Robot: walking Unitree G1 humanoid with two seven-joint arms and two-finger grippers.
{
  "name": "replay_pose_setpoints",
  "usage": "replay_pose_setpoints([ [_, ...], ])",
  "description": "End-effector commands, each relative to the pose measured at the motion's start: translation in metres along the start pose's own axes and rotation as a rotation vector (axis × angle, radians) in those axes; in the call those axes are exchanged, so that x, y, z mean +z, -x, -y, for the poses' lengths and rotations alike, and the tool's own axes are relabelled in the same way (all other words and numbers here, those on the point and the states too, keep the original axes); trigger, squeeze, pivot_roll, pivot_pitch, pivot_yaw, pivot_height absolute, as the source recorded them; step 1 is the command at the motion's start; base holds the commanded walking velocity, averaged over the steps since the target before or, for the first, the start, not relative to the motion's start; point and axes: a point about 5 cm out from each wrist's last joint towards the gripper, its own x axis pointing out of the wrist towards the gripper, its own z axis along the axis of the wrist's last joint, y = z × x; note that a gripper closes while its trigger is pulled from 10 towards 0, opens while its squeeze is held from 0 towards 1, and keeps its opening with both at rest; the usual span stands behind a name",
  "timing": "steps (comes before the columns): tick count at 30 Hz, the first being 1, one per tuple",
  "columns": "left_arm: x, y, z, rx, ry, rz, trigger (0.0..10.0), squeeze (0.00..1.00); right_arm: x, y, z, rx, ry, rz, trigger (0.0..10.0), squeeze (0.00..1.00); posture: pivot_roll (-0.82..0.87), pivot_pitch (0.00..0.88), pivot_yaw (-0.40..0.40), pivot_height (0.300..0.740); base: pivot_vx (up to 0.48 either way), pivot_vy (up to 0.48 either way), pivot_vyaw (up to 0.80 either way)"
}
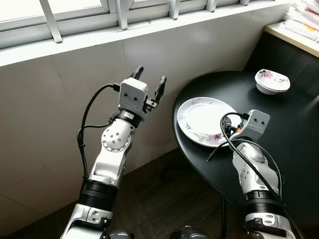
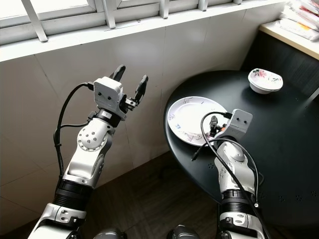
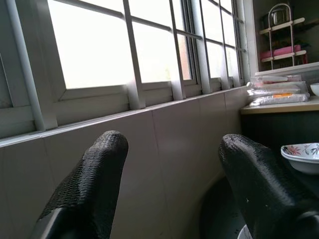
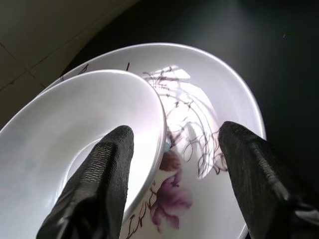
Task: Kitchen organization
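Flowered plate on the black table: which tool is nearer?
Right. The right tool hangs open just over the flowered plate, above the plain plate stacked on it. The left tool is open, raised by the tiled wall, off the table.

A white-barred window (image 1: 114,15) runs along the top of the frame above a pale tiled wall (image 1: 60,99). Dark wood floor (image 1: 154,199) fills the bottom centre. Stacked packets (image 1: 304,20) lie on a counter (image 1: 291,37), upper right.

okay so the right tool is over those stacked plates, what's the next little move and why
Probably ease the right tool down and close on the near rim of the small plate: its fingers are open and straddle that rim, which rests on the larger floral plate.
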Motion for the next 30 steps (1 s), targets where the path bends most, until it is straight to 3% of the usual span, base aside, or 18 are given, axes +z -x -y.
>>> replay_pose_setpoints([
  [1,-0.0035,0.0002,0.0014,-0.001,-0.010,-0.025,10.0,0.00,-0.0075,-0.0025,-0.0012,0.021,-0.053,-0.058,10.0,0.00,-0.01,0.000,-0.067,0.740,0.000,0.000,0.00],
  [21,-0.0050,0.0013,0.0026,0.000,-0.007,-0.027,10.0,0.00,-0.0127,-0.0048,-0.0024,0.073,-0.089,-0.099,10.0,0.00,-0.01,0.000,-0.068,0.740,0.000,0.000,0.00],
  [22,-0.0052,0.0012,0.0024,0.001,-0.008,-0.029,10.0,0.00,-0.0125,-0.0053,-0.0016,0.073,-0.106,-0.100,0.0,0.00,-0.01,0.000,-0.069,0.740,0.000,0.000,0.00],
  [30,-0.0060,-0.0004,0.0019,0.004,-0.010,-0.034,10.0,0.00,-0.0105,-0.0078,0.0023,0.063,-0.156,-0.103,0.0,0.00,-0.01,0.000,-0.071,0.740,0.000,0.000,0.00],
])
